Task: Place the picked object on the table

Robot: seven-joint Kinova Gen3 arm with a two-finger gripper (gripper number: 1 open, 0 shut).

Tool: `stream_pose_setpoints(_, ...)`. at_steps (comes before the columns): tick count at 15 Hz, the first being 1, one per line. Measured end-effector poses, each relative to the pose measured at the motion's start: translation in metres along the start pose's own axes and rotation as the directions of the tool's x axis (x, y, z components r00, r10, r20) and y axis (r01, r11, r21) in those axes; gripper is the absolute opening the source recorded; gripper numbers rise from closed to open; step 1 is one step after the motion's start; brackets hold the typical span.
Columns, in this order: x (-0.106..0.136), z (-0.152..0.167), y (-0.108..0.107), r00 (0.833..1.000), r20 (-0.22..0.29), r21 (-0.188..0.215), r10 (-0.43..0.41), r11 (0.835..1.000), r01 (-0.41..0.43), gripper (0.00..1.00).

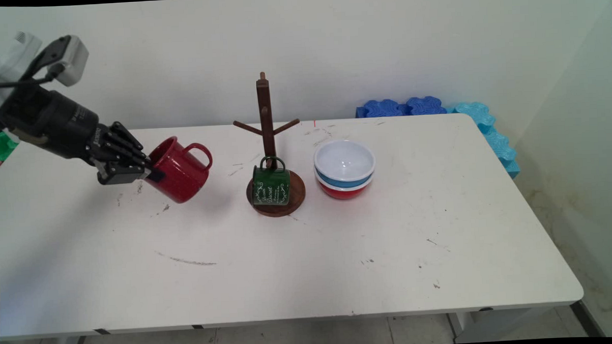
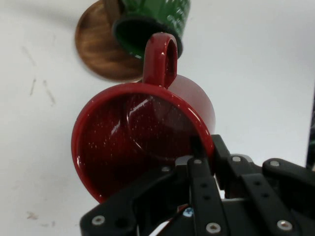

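Main view: the gripper (image 1: 151, 173) comes in from the left, pinching the rim of a red mug (image 1: 178, 170) and carrying it tilted above the white table (image 1: 339, 252), handle pointing right. To its right stands a wooden mug tree (image 1: 267, 137), with a green mug (image 1: 271, 186) hung low on it over its round base. Just beyond that sit stacked bowls (image 1: 344, 168), white over blue over red. Hand view: the fingers (image 2: 199, 169) are clamped across the red mug's (image 2: 133, 142) wall, one inside, one out; its mouth faces the camera, handle up toward the green mug (image 2: 157, 19) and the tree's base (image 2: 98, 49).
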Motion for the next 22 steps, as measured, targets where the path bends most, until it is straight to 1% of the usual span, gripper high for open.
stream_pose_setpoints(5,-0.006,0.015,-0.013,0.997,0.033,0.062,0.068,0.996,-0.070,0.00)
stream_pose_setpoints(8,-0.006,0.030,-0.024,0.992,0.053,0.103,0.111,0.988,-0.116,0.00)
stream_pose_setpoints(12,-0.005,0.051,-0.039,0.982,0.088,0.151,0.165,0.973,-0.177,0.00)
stream_pose_setpoints(17,-0.006,0.081,-0.057,0.966,0.136,0.189,0.220,0.951,-0.243,0.00)
stream_pose_setpoints(22,-0.008,0.113,-0.072,0.950,0.174,0.214,0.260,0.932,-0.294,0.00)
